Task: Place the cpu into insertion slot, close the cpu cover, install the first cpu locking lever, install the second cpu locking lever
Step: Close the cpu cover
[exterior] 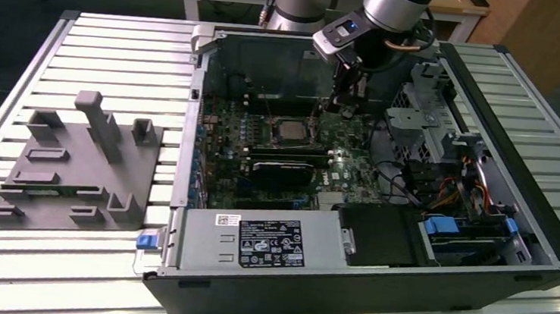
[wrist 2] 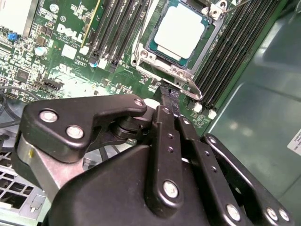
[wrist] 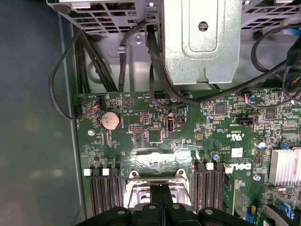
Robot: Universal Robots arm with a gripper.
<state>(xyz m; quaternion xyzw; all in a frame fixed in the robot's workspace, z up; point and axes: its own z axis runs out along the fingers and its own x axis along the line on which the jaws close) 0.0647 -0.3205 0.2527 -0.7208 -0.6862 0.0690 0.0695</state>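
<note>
here the cpu [wrist 2: 180, 32] sits just beyond the closed jaws.

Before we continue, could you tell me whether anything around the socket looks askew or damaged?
Nothing stands out. The cpu lies flat and square in the socket, with the cpu cover standing open beside it. The shut pincer sits beside the cover's edge.

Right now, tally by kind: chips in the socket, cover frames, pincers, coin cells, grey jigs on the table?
cpu: 1
cpu cover: 1
pincer: 1
coin cell: 1
grey jig: 1
Total: 5
</note>
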